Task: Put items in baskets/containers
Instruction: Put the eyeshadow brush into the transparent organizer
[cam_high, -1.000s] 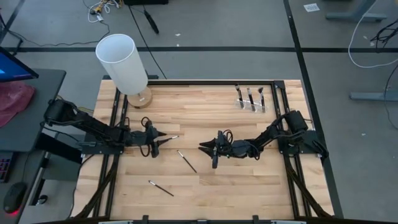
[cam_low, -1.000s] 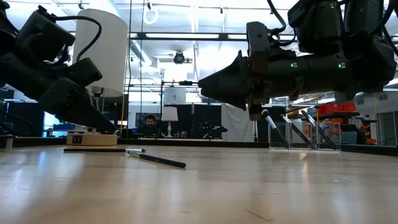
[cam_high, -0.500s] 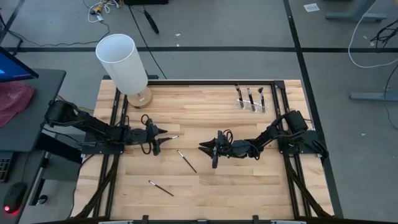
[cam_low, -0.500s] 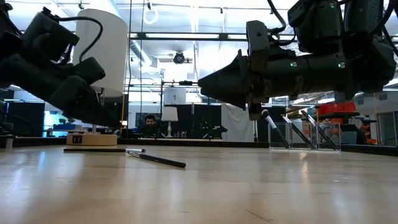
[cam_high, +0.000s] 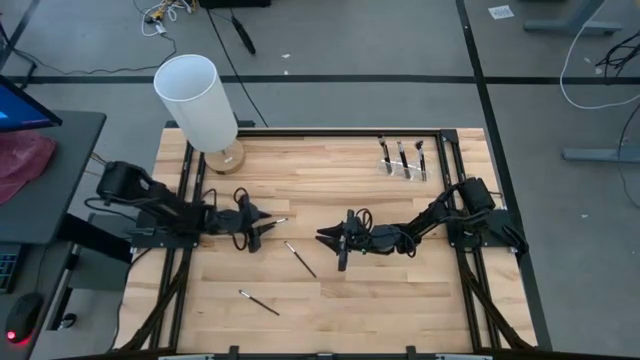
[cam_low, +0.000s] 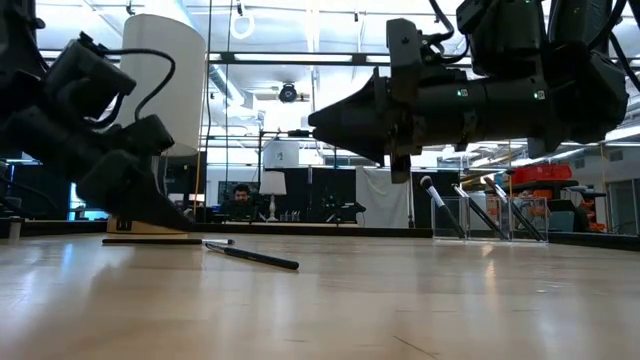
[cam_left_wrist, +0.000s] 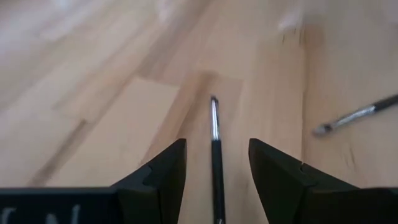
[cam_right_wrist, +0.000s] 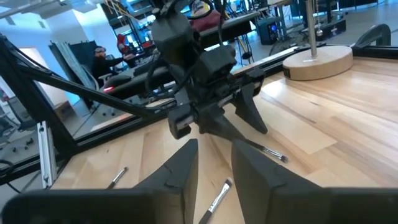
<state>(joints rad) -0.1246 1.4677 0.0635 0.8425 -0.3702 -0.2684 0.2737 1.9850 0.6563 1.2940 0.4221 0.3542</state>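
Observation:
A thin dark brush (cam_left_wrist: 214, 124) with a silver ferrule lies flat on the wooden table (cam_high: 330, 190). My left gripper (cam_left_wrist: 217, 142) is open and low over it, one finger on either side of the handle without touching. In the high view this gripper (cam_high: 262, 226) is at the table's left-centre. My right gripper (cam_high: 322, 238) hangs level above the table's middle, open with nothing between its fingers, pointing at the left one. Two more brushes (cam_high: 300, 259) (cam_high: 259, 302) lie loose nearer the front edge. The clear holder (cam_high: 402, 160) at the far right has three brushes standing in it.
A tall white cylinder on a round wooden base (cam_high: 200, 100) stands at the table's far left corner. Black rails run along the table's left and right sides. Bare wood lies between the two grippers and the holder.
My left gripper has sunk toward the table and edged toward the right, coming down around the brush. The arm behind it has folded forward. The brush has stayed where it lay.

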